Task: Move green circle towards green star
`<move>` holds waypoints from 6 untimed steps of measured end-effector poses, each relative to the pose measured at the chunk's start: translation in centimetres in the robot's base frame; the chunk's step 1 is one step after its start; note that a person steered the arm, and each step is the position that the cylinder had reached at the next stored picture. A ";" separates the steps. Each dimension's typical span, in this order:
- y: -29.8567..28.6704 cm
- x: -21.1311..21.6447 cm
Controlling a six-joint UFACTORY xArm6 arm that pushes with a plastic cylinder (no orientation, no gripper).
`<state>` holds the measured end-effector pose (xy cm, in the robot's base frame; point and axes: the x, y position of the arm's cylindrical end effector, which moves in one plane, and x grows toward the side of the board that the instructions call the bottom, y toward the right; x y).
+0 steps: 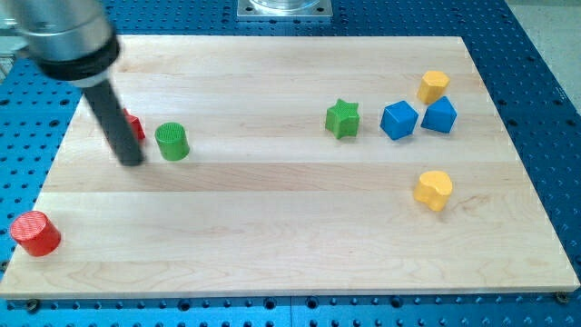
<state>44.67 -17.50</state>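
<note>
The green circle (172,142) stands on the wooden board at the view's left. The green star (342,118) lies well to its right, right of the board's middle. My tip (132,161) rests on the board just left of the green circle, with a small gap between them. The rod leans up to the view's top left and partly hides a red block (134,125) behind it.
A red circle (35,232) stands at the view's bottom left corner. Two blue blocks (398,119) (439,115) lie right of the green star. A yellow block (433,86) lies above them and a yellow heart (434,189) below. The wooden board (272,227) sits on a blue perforated table.
</note>
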 end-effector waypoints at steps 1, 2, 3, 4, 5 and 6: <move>5.6 -1.7; 9.1 -3.6; 6.1 -4.5; 12.1 -5.9; 13.2 -9.5; 15.3 -11.9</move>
